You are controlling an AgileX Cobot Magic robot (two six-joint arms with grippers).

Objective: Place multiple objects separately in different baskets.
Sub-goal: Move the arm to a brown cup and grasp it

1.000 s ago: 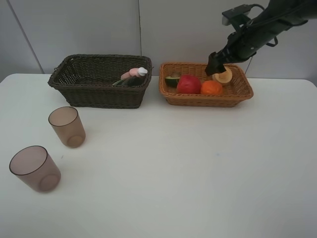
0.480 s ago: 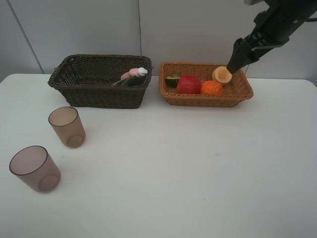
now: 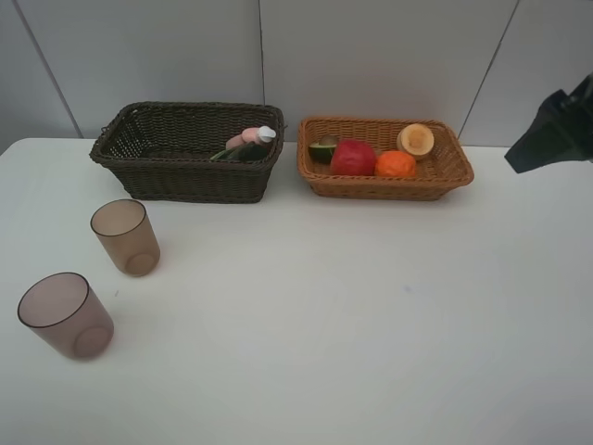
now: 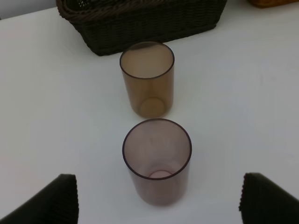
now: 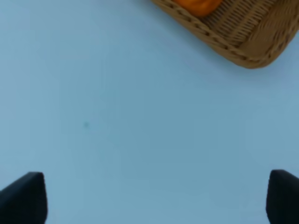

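Currently, the white counter (image 3: 324, 306) carries two baskets side by side along the upper part of the exterior frame.

1. Deep dark brown rectangular wicker basket (image 3: 199, 181), upper left: holds the pink spray bottle (image 3: 243, 138) and the dark pump bottle (image 3: 248, 152), both lying at its right end.
2. Shallow light orange-tan rectangular wicker basket (image 3: 389, 188), upper centre-right: holds, from left to right, the halved avocado (image 3: 323, 150), the red apple (image 3: 353, 158), the round orange (image 3: 397, 164) and the pale yellow-tan cut fruit (image 3: 416, 140), which sits at the rear.
3. Two translucent brownish plastic cups stand upright on the counter at the left, apart from each other and outside both baskets: one at middle left (image 3: 125, 236), one at lower left (image 3: 65, 315).

Left gripper (image 4: 158, 201): jaws wide apart, holding nothing; the nearer cup (image 4: 157, 161) appears between them, untouched.

Right gripper (image 5: 152, 200): jaws wide apart, empty, over bare counter beside the tan basket's corner (image 5: 243, 44). The right arm (image 3: 554, 134) shows at the right edge.
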